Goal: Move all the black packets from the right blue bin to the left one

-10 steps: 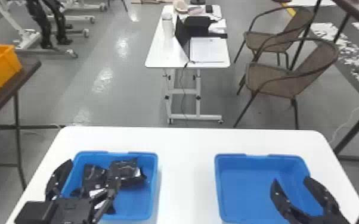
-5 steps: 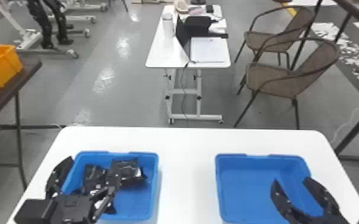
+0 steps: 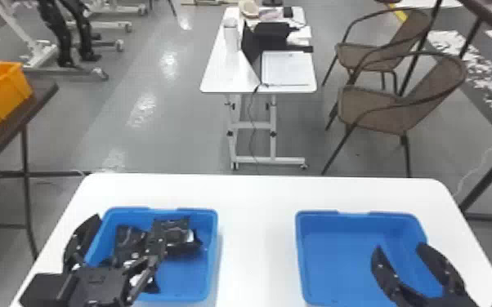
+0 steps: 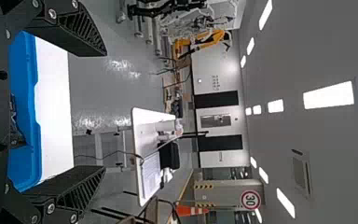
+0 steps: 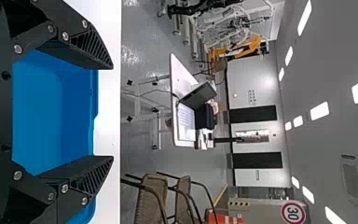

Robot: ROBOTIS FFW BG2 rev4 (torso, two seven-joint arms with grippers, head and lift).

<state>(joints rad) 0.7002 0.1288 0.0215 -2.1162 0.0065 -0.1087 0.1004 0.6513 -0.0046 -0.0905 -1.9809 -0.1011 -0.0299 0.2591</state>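
Head view, the left gripper [image 3: 128, 223] over the left bin [image 3: 213, 261], fingers apart, black packets [image 3: 177, 229] inside, the right gripper [image 3: 399, 247] over the right bin [image 3: 335, 261], fingers apart, left wrist view, packets in the bin, right wrist view, bin between spread fingers

- L gripper [image 3: 128, 225]: lower L of head view, in from bottom edge; fingers wide apart, tips pointing fwd, away from robot.
- R gripper [image 3: 399, 246]: lower R of head view, in near bottom R corner; fingers spread too, tips fwd, gap a bit narrower than L's.
- Wrist views: both pairs open, nothing btwn pads.
- Grippers well apart, L higher than R.
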